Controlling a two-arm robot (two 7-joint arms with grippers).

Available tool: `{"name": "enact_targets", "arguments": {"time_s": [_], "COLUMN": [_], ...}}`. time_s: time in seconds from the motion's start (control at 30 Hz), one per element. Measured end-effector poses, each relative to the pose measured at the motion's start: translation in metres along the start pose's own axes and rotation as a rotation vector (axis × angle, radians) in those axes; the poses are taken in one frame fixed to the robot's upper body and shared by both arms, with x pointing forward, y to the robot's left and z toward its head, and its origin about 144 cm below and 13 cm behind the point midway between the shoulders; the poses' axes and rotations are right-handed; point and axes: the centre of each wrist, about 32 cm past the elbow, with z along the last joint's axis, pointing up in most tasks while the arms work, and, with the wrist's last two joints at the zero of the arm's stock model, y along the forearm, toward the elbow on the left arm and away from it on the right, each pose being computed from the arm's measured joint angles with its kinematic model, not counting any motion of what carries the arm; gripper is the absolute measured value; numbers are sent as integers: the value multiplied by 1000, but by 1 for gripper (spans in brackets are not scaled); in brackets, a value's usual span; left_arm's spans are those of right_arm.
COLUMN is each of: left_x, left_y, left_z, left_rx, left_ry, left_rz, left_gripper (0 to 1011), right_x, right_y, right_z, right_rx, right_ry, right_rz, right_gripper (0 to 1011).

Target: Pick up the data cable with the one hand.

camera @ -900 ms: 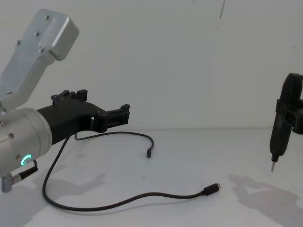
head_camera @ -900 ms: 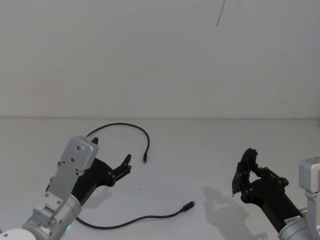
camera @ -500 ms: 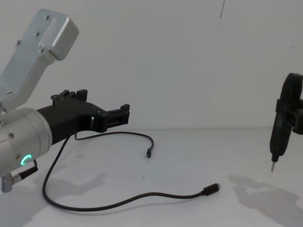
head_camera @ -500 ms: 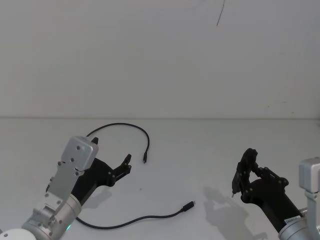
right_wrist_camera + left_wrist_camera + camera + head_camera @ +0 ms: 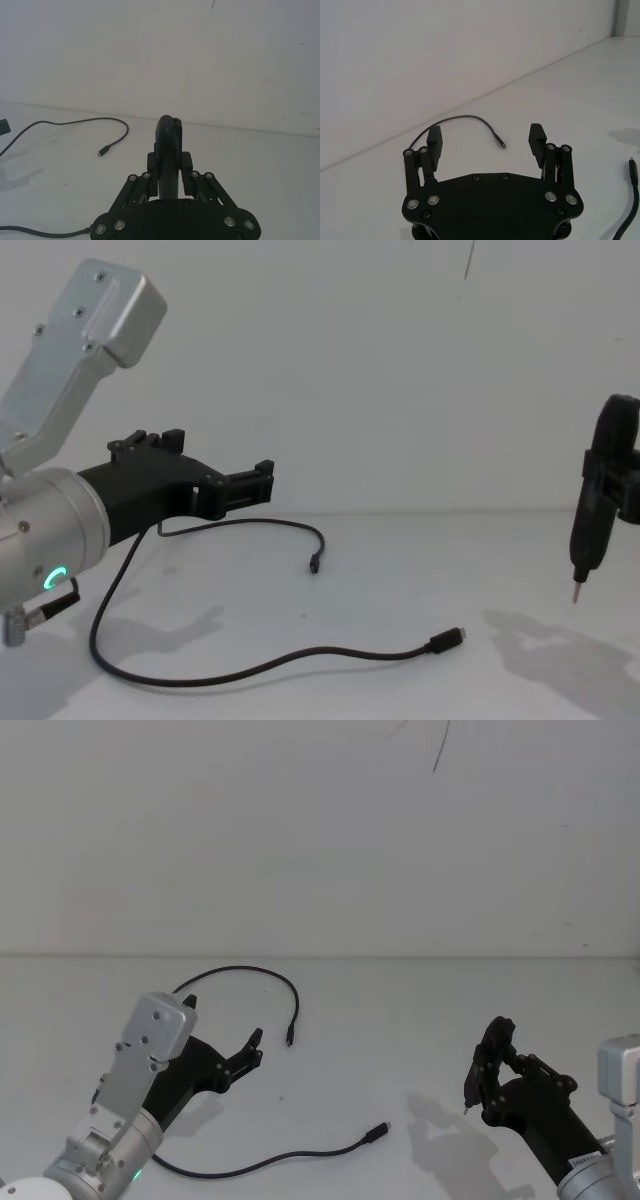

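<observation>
White wall and a bare white tabletop point(image 5: 400, 1010) make up the setting. The jaws of the left gripper point(image 5: 223, 1020) are spread wide with nothing held between them; they are raised clear of the tabletop and aimed toward about 2 o'clock in the head view. The data cable point(image 5: 240, 968) is laid flat in a loose open curve. One stretch is passed beneath the gripper, the far plug point(image 5: 290, 1042) is found just beyond the jaws at 2 o'clock, and the near plug point(image 5: 378, 1130) lies at 4 o'clock, farther off. At 3 o'clock, well apart, the right gripper point(image 5: 488, 1065) is parked with its jaws closed on a slim pen-like tool point(image 5: 590, 520), tip down. A descent onto the cord is judged to be needed next. Because the cord is thin and lies flat, it could be missed if the jaws are closed too high, or the tabletop could be struck if they are lowered too far. Being limp, the cord could also be pushed aside instead of being caught.
</observation>
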Motion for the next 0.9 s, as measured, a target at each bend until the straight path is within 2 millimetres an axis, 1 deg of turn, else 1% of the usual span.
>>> {"name": "enact_targets", "arguments": {"time_s": [0.9], "left_x": [0], "left_y": [0], "left_z": [0], "left_rx": [0], "left_ry": [0], "left_rz": [-1], "left_gripper": [1001], "right_x": [0], "right_y": [0], "right_z": [0], "right_rx": [0], "right_ry": [0], "right_rz": [0], "right_gripper": [269]}}
